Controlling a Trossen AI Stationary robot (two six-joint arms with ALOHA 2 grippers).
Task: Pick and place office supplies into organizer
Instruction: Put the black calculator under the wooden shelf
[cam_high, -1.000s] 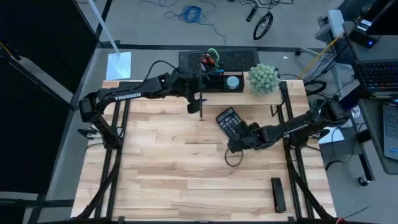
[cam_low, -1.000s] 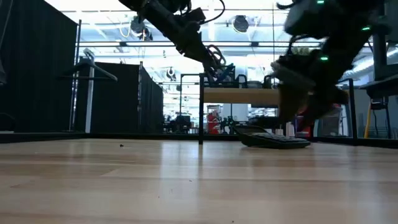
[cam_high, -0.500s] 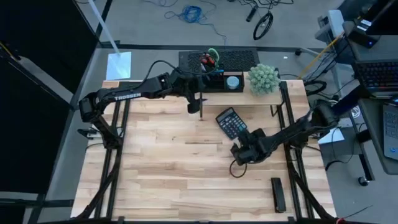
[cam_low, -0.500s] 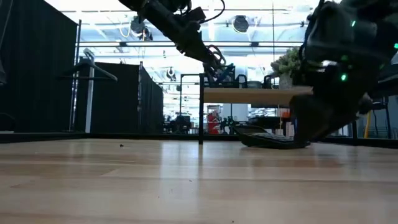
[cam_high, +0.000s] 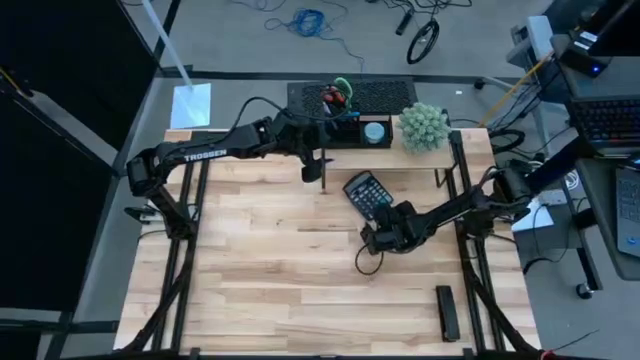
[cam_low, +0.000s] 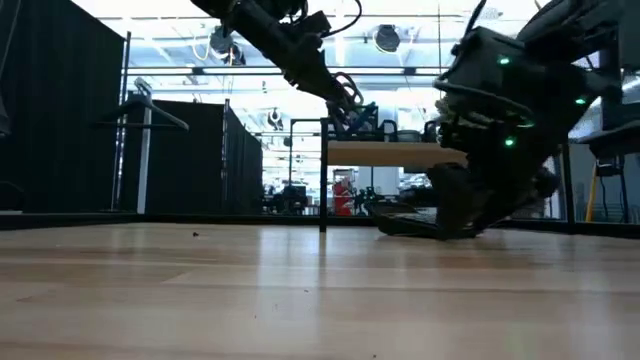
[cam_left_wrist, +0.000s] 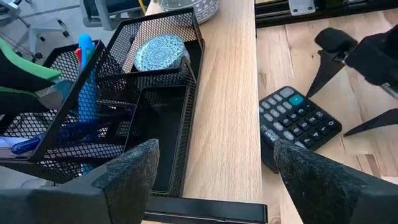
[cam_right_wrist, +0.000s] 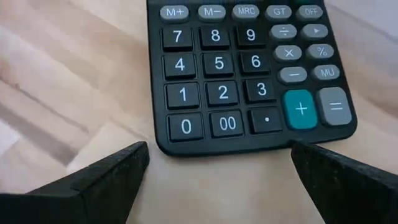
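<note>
The black mesh organizer (cam_high: 345, 132) (cam_left_wrist: 155, 93) stands on a wooden shelf riser at the table's far edge. In it are a round blue-grey disc (cam_left_wrist: 160, 53) (cam_high: 376, 130), a blue pen (cam_left_wrist: 87, 74) and scissors with black and green handles (cam_high: 337, 95). My left gripper (cam_high: 322, 130) (cam_left_wrist: 214, 165) hovers open over the organizer with nothing between its fingers. My right gripper (cam_high: 370, 237) (cam_right_wrist: 217, 158) is open and low over the table. Its fingers stand on either side of the near end of the black calculator (cam_high: 367, 193) (cam_right_wrist: 249, 68), apart from it.
A fuzzy green plant ball (cam_high: 423, 127) sits on the riser's right end. The riser's thin black legs (cam_high: 325, 183) stand beside the calculator. A small black oblong object (cam_high: 447, 312) lies near the table's near right corner. Bare wood shows to the left and near side.
My right gripper first drew back toward the table's near right, then came back toward the calculator's near end and a little left; it has stayed open throughout.
</note>
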